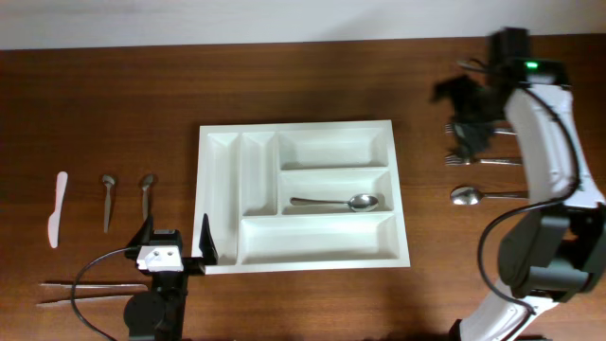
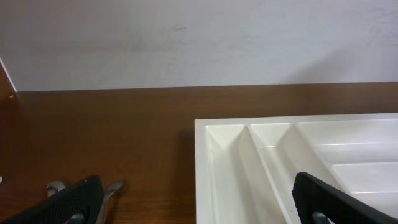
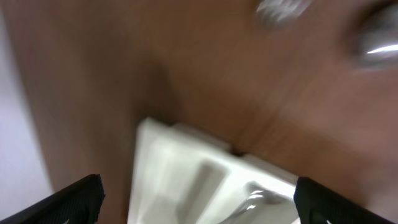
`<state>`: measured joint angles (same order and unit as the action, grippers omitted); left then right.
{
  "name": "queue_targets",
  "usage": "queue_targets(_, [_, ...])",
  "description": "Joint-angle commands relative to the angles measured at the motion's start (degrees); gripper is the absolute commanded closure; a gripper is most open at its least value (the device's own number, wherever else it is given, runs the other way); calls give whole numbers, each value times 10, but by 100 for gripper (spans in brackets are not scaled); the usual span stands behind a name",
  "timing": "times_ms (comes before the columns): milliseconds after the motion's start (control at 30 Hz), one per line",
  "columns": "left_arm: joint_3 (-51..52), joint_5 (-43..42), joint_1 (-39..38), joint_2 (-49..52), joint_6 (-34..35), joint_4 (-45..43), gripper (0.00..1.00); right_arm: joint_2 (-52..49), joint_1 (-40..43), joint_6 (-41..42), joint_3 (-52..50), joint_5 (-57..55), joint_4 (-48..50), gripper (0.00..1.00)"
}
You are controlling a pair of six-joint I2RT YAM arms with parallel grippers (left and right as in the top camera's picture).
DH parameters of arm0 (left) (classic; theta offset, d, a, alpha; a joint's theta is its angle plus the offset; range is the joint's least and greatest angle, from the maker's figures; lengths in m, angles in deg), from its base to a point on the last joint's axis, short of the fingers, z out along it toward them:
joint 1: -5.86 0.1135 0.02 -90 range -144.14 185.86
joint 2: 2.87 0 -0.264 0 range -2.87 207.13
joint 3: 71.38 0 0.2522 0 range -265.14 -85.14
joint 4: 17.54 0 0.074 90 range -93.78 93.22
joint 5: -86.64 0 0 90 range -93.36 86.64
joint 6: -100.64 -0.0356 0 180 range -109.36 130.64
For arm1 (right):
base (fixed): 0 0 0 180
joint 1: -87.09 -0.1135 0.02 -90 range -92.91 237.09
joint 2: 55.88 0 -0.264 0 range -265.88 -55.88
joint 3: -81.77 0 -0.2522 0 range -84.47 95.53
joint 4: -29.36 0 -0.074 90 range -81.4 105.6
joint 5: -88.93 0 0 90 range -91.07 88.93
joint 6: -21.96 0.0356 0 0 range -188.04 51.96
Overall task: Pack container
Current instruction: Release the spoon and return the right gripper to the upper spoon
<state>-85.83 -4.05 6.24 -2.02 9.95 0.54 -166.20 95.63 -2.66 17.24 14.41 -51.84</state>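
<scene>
The container is a white tray with several compartments in the middle of the table. One metal spoon lies in its middle right compartment. My left gripper is held well above the table at the tray's front left corner, open, one finger beside the tray and one over its edge. In the left wrist view the left gripper is empty, with the container's rim between the fingers. My right gripper hovers right of the tray, blurred. In the right wrist view the right gripper is open and empty, with the container below it.
Forks and a spoon lie right of the tray, under the right arm. Left of the tray lie a white plastic knife and two spoons. Thin sticks lie near the front left edge.
</scene>
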Motion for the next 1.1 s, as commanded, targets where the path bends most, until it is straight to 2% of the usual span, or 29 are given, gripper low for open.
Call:
queue_targets(0, [2, -10, -2, -5, -11, 2, 1, 9, 76, 26, -30, -54, -39, 1])
queue_targets(233, [2, -10, -2, -5, -11, 2, 1, 9, 172, 19, -126, -57, -28, 1])
queue_targets(467, [2, -10, -2, -5, -11, 2, 1, 9, 186, -22, -219, -68, 54, 1])
queue_targets(633, [2, -10, -2, -5, -11, 2, 1, 9, 186, -27, -237, -125, 76, 1])
queue_targets(767, [2, -10, -2, -5, -11, 2, 1, 9, 186, -90, -239, -186, 109, 1])
queue_targets(1067, [2, -10, -2, -5, -11, 2, 1, -1, 186, -111, -239, -196, 127, 1])
